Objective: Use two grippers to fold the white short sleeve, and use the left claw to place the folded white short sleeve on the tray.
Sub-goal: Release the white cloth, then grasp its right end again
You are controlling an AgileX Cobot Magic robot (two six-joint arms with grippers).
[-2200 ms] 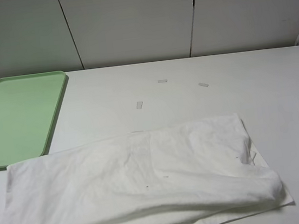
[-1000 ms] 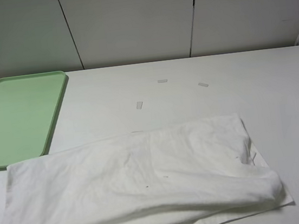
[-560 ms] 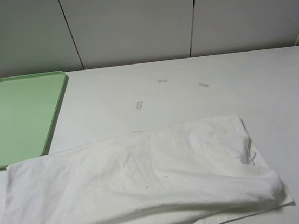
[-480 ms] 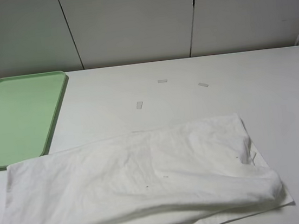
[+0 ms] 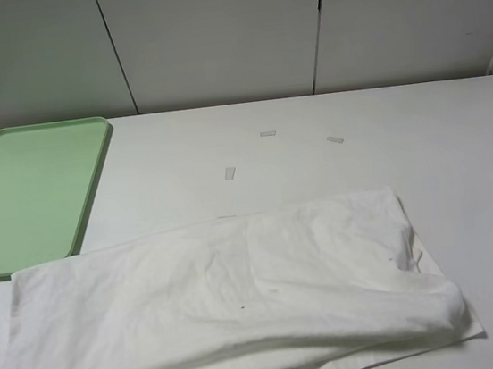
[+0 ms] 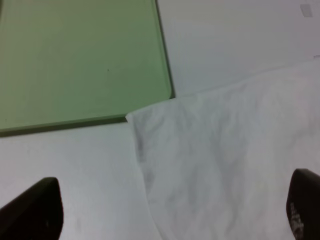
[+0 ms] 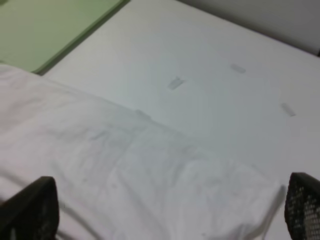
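1. Nothing has shifted since the earlier frames: the white short sleeve point(image 5: 234, 303) lies wrinkled across the near side of the table point(image 5: 315, 158), one corner overlapping the tray's edge.
2. The tray carries nothing.
3. The left gripper point(image 6: 167, 210) and right gripper point(image 7: 165, 210) hang above the fabric, jaws spread wide, holding nothing.
4. Judged progress: the shirt looks doubled over once. Further folding and tray placement remain.
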